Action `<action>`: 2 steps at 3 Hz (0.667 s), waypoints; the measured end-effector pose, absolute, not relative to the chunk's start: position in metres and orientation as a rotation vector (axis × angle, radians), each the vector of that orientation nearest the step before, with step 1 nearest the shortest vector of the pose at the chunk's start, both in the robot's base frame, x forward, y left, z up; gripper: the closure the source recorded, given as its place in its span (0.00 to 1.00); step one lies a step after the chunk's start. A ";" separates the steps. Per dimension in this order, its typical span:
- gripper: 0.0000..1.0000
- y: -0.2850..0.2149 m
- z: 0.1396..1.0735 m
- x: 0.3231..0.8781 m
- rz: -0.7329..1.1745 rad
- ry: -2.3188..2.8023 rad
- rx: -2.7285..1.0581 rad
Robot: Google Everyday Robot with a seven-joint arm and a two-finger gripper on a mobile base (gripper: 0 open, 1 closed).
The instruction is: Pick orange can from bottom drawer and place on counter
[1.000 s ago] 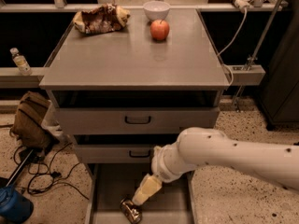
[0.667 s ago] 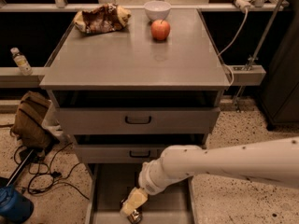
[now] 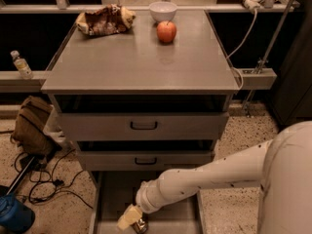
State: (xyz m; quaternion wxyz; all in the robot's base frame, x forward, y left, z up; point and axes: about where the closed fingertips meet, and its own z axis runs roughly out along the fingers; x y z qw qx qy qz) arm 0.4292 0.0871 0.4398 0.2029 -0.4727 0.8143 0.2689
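The bottom drawer (image 3: 115, 195) is pulled open at the foot of the grey cabinet. The orange can (image 3: 141, 225) lies on the drawer floor near its front, mostly hidden; only a small shiny part shows. My white arm reaches in from the right and slants down into the drawer. My gripper (image 3: 128, 218), with pale yellow tips, is down at the can, touching or just left of it. The counter (image 3: 136, 62) is the broad grey top above the drawers.
On the counter stand a red apple (image 3: 166, 31), a white bowl (image 3: 163, 10) and a crumpled brown bag (image 3: 103, 19). Two upper drawers with black handles (image 3: 143, 126) are slightly open. A bottle (image 3: 20, 64), a brown sack (image 3: 31, 125), cables and a blue object (image 3: 13, 214) lie to the left.
My arm has swung left and lower into the bottom drawer. The gripper has come down from above the can to right against it.
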 end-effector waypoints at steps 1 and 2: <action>0.00 0.087 0.441 0.430 0.749 2.271 -1.320; 0.00 0.093 0.425 0.431 0.740 2.265 -1.285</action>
